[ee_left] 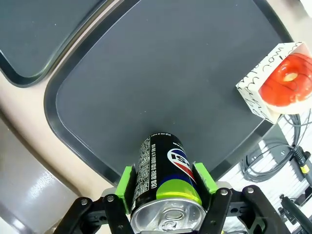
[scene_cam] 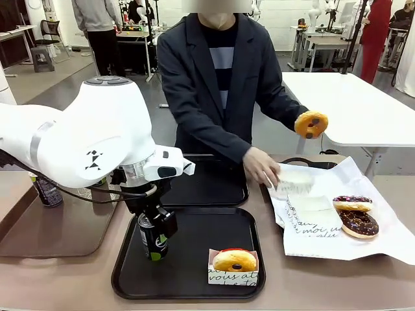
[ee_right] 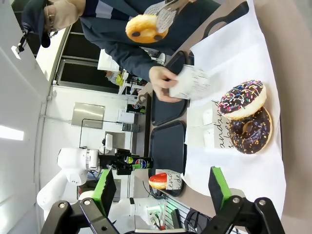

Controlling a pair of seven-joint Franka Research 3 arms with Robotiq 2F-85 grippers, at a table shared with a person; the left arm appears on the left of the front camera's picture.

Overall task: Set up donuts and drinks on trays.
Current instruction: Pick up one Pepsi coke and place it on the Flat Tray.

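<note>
Both fingers of the right claw (ee_right: 163, 178) stood spread wide with nothing between them, off to the right of the near tray (scene_cam: 194, 240). On that tray's front right part sat a donut (scene_cam: 235, 260) in a printed sleeve (scene_cam: 232, 277). Over its left edge the left claw (scene_cam: 154, 238) clamped an upright black can (scene_cam: 150, 245). Just behind it lay a second tray (scene_cam: 207, 184). Farther back and right, a person's hand (scene_cam: 261, 166) held a paper sleeve (scene_cam: 293, 180), and a glazed donut (scene_cam: 311, 124) was held higher up.

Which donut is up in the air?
The yellow donut the person holds up on the right. The sleeved donut sits on the near tray; the two chocolate donuts lie on the white paper.
</note>
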